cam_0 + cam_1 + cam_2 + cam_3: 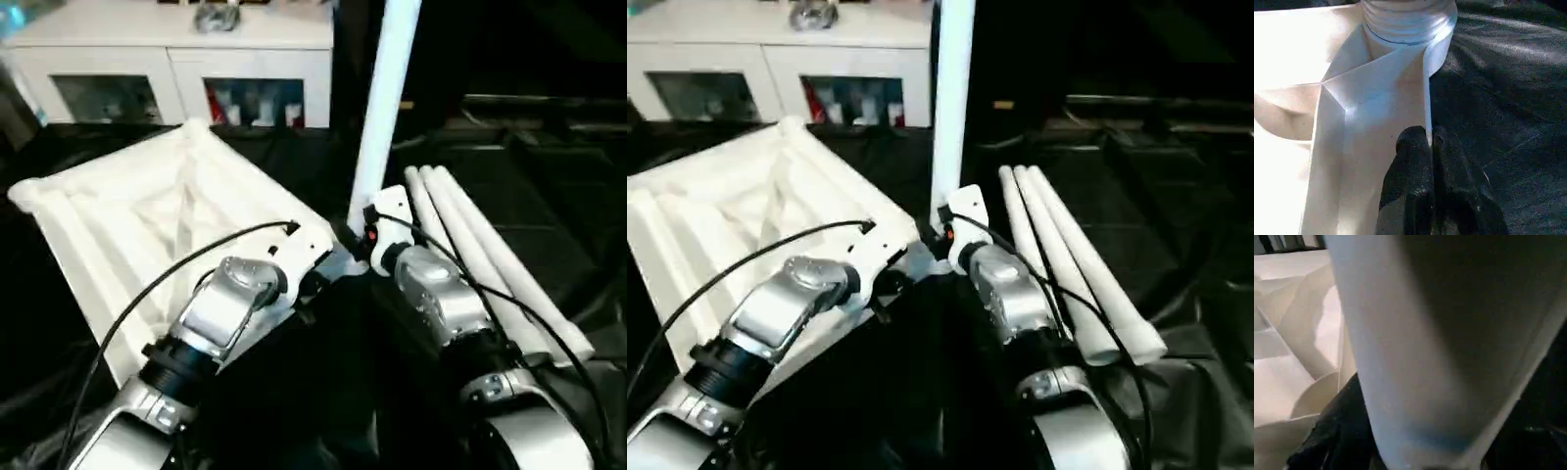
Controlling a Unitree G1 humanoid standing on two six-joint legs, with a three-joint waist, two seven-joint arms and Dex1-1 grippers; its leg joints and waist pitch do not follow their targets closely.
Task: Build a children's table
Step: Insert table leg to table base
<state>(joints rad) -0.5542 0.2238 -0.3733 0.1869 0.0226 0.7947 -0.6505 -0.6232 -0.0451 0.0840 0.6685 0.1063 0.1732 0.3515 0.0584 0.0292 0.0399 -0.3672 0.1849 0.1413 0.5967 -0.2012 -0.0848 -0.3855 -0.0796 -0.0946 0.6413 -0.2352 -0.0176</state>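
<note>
The table top (147,225) lies underside up on the dark desk, its rim pinched by the closed left gripper (1429,147). One upright leg (384,108) is seated in the corner socket (1408,19) beside the right gripper (364,238); whether its jaws grip it cannot be told. If released crooked, the leg could topple.

Inventory by count. One white plastic rectangular table top with ribbed underside (147,220), lying underside up. Four long white tube legs in total: one standing upright leg (384,108) at the top's near corner, and three loose legs (485,250) lying side by side on the dark cloth. One white cabinet with glass doors (176,59) at the back, showing two door panels. Two silver forearms, each carrying one tool: left tool (1429,147), right tool (361,238).
</note>
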